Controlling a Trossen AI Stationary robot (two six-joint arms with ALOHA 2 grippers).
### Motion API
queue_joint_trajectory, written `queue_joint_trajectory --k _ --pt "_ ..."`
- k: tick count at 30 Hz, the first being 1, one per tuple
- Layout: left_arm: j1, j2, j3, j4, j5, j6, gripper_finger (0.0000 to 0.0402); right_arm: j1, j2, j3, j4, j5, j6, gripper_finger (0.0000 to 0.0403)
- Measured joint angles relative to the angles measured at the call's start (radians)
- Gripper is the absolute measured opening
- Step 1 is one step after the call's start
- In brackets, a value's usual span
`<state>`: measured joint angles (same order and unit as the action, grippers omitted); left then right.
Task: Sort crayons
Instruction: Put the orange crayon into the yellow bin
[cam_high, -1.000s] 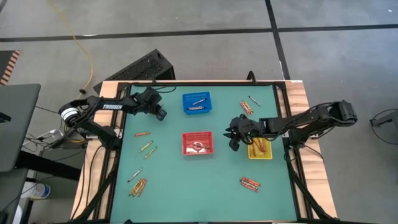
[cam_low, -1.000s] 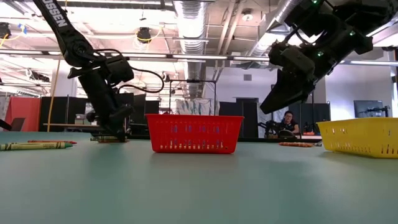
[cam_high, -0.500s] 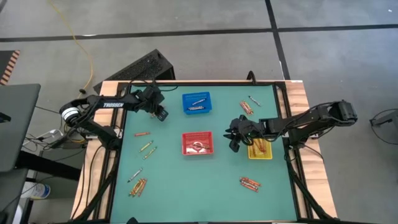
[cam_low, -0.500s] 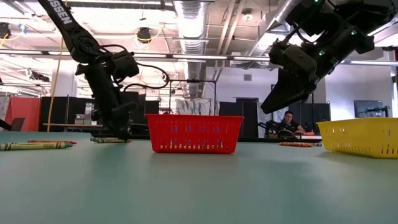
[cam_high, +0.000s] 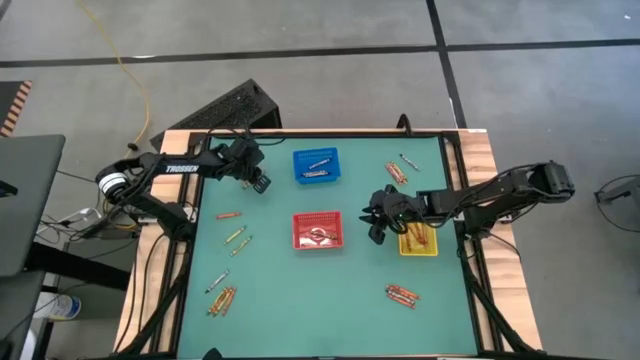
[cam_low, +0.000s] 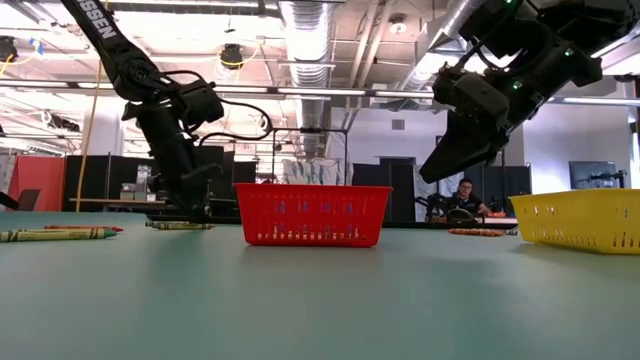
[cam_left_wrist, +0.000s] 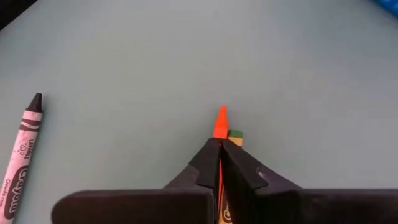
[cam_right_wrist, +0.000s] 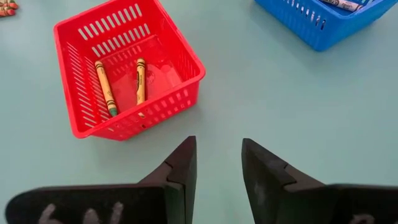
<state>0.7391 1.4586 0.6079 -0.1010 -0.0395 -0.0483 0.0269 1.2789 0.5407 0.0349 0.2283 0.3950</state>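
Crayon, orange (cam_left_wrist: 220, 121), now lying under my left claw (cam_left_wrist: 219, 146) after it snapped together empty; right claw (cam_right_wrist: 217, 163) hangs apart, so I'd open the left one and lower it next.

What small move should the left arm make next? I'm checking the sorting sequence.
Probably open and go down around a crayon. The left gripper is shut on nothing above the orange crayon, low at the green mat; the red basket lies off to one side, so the crayon must be grasped first.

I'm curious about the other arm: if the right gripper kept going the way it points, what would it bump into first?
Probably the bare green table. The right gripper, jaws open, aims between the red basket and the blue basket; depth is unclear.
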Motion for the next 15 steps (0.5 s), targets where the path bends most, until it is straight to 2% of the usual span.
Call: queue_joint_trajectory --k 9,15 --pt "0.0 -0.001 0.0 -0.002 0.004 0.029 0.0001 0.0 0.0 0.0 0.0 0.0 0.0 0.012" --pt "0.0 -0.003 0.003 -0.083 0.028 0.063 0.0001 0.0 0.0 0.0 0.0 0.0 0.0 0.012"
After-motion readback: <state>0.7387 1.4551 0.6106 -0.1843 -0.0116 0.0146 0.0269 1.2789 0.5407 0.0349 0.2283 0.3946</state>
